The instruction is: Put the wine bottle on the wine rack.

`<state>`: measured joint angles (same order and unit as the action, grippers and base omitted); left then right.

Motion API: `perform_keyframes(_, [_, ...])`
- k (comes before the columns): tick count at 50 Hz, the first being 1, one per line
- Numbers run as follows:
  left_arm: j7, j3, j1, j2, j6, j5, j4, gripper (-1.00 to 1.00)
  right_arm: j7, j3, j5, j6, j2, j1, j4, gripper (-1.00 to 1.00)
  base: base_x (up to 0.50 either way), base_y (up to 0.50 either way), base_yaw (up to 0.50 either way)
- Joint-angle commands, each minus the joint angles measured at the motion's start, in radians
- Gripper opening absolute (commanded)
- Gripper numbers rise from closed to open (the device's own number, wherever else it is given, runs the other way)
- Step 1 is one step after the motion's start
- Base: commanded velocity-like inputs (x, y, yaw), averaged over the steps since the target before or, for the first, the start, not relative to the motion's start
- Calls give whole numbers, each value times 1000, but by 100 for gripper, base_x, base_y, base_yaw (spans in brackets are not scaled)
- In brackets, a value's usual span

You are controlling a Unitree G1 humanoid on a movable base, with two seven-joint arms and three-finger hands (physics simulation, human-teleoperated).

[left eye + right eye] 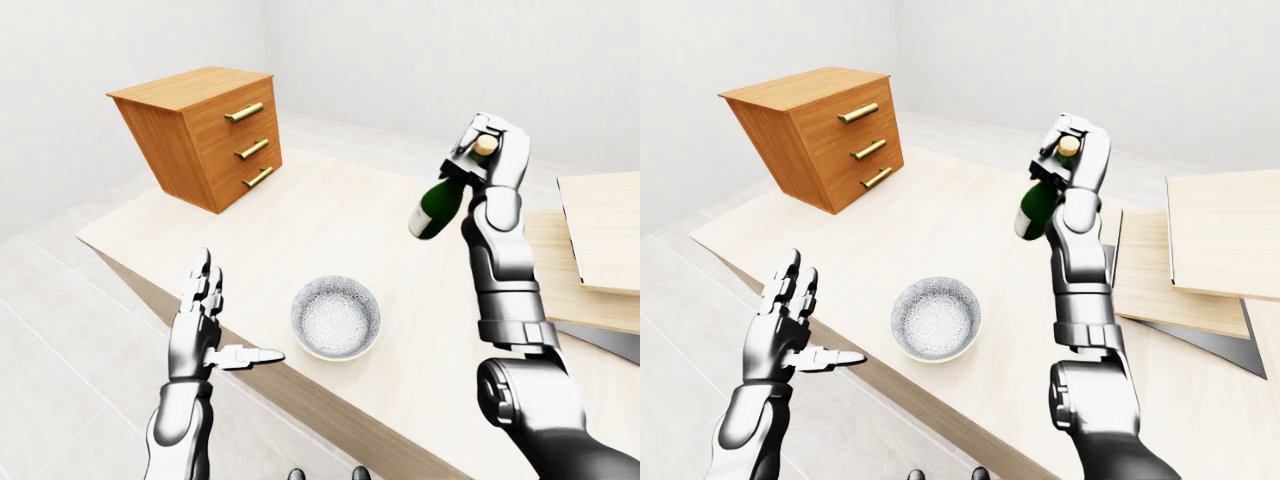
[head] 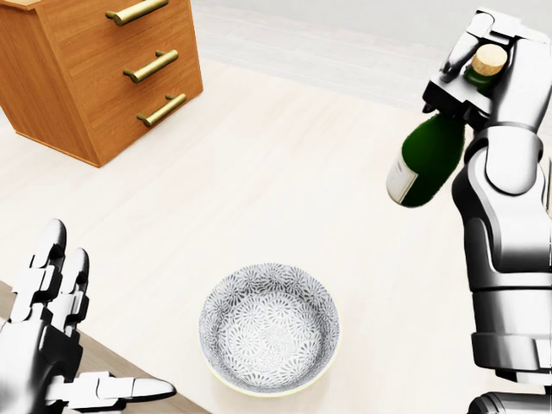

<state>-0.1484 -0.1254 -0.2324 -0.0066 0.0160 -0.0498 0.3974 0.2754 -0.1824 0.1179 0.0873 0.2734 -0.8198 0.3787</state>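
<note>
A dark green wine bottle (image 2: 427, 159) with a cork and a white label hangs tilted above the table, neck up and base pointing down-left. My right hand (image 2: 470, 69) is shut round its neck, high at the right of the head view. My left hand (image 2: 60, 345) is open and empty at the lower left, by the table's near edge. Light wooden panels (image 1: 1210, 240) stand at the right of the right-eye view; I cannot tell if they are the wine rack.
A patterned grey-white bowl (image 2: 269, 328) sits on the pale wooden table (image 1: 330, 220), below and left of the bottle. A brown three-drawer chest (image 1: 200, 135) with brass handles stands on the table's upper left. A dark flat sheet (image 1: 1215, 345) lies under the panels.
</note>
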Motion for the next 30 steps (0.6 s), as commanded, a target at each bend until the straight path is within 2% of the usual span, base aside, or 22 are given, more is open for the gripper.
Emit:
perform_keyframes(1, [5, 7, 3, 0, -1, 1, -6, 100, 23, -94, 91, 0, 73, 36, -252, -100, 0, 0, 0])
perform_keyframes(18, [9, 17, -4, 1, 50, -1, 64, 100, 67, -219, 357, 0, 230, 45, -448, -100, 0, 0, 0])
perform_keyframes(21, [9, 20, -6, 0, 54, 1, 71, 100, 86, -258, 421, 0, 262, 39, -470, -100, 0, 0, 0])
perform_keyframes(30, [8, 20, -2, 0, 44, -1, 55, 100, 150, -355, 617, 0, 364, 47, -495, -100, 0, 0, 0])
